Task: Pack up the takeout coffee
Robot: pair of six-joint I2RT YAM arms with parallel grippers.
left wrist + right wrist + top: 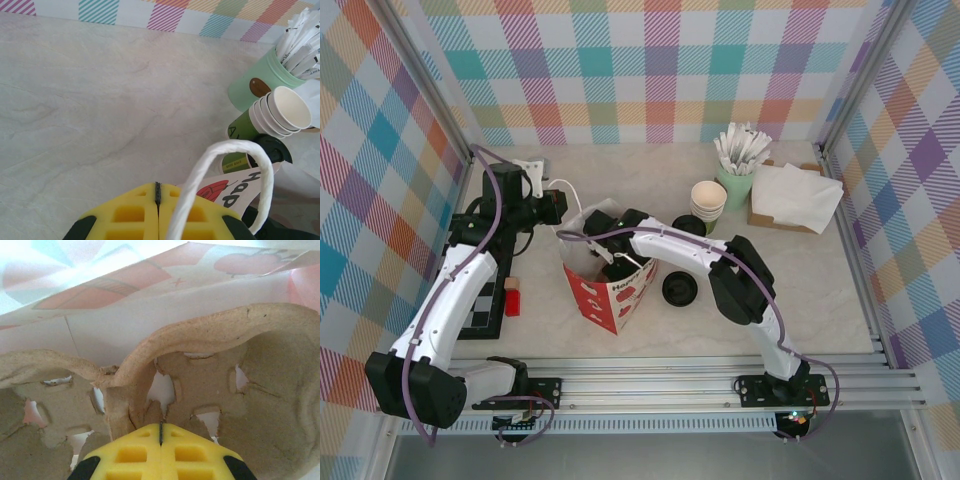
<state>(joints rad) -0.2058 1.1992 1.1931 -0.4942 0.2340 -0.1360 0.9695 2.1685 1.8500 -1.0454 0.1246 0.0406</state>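
Right end effector (160, 440), shut on nothing visible, sits in the red-and-white paper bag (608, 295) over a brown pulp tray (240, 380); left end effector (157, 200), shut, at its mouth. Small green paper cup with black plastic lid (691, 226) stands right of centre: probably light and crushable, so grip mid-wall gently.

A robot test booth: plaid walls (650, 70), aluminium rails (720, 385).

Table (620, 168) holds bag (610, 292), cup stack (708, 198), takeout coffee (274, 149), lid (679, 290).

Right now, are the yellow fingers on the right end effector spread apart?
No: the right end effector has its fingers touching, just a thin seam between them.
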